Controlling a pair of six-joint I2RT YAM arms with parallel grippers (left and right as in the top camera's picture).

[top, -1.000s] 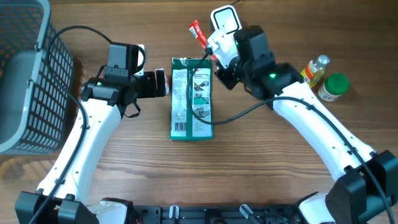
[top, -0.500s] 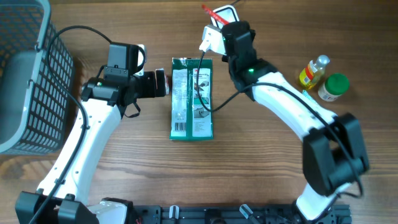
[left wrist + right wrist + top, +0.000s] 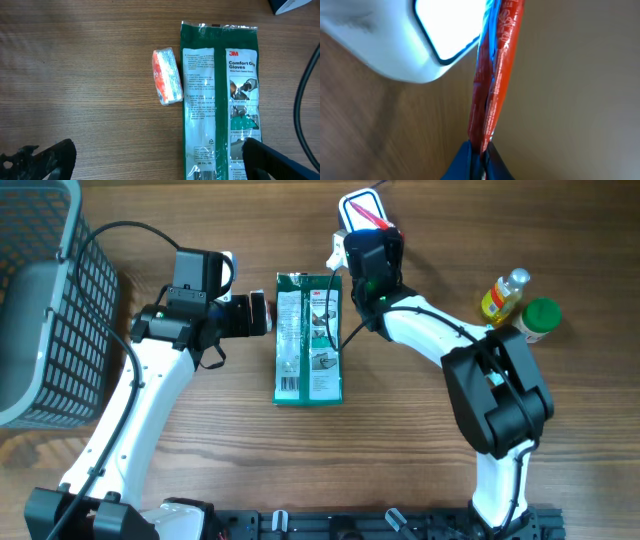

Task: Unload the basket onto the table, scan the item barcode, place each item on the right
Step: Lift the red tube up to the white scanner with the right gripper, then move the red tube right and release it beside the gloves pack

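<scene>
Right gripper [image 3: 479, 156] pinches the thin red plastic sachet [image 3: 492, 75] by the white rounded scanner [image 3: 420, 40], likely showing its barcode; left gripper [image 3: 258, 313] hangs spread, empty.

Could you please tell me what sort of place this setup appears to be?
Probably a mock shop checkout on a wooden table: a plastic basket, a white scanner-like device with the right gripper holding a red sachet at it, and a retail gloves pack.
</scene>
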